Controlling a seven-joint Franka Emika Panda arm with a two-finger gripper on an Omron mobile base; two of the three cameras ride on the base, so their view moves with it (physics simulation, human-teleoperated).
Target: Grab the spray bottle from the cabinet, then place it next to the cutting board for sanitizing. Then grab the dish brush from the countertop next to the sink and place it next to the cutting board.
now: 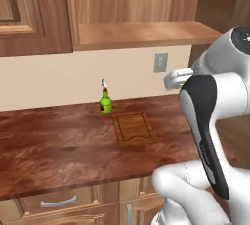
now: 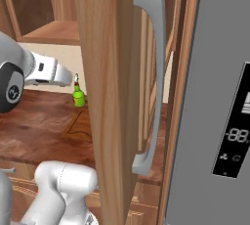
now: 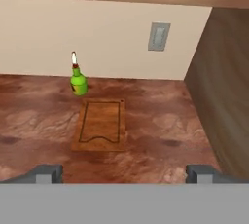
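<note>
The green spray bottle [image 1: 105, 102] [image 2: 78, 96] [image 3: 78, 82] stands upright on the dark wood countertop [image 1: 58, 146], just behind the far left corner of the cutting board [image 1: 134, 128] [image 2: 80, 123] [image 3: 100, 124]. My gripper [image 3: 125, 174] hangs open above the counter on the near side of the board, with nothing between its fingertips [image 3: 48, 173], well clear of the bottle. The brown wall cabinet [image 1: 34, 13] with its open shelf [image 1: 141, 33] is above. The dish brush and the sink are out of view.
A wall outlet [image 1: 160, 62] [image 3: 159, 36] sits above the board. Drawers with silver handles [image 1: 58, 202] lie under the counter. A tall wooden door [image 2: 117, 97] with a grey handle and a grey fridge [image 2: 219, 97] close off the right side.
</note>
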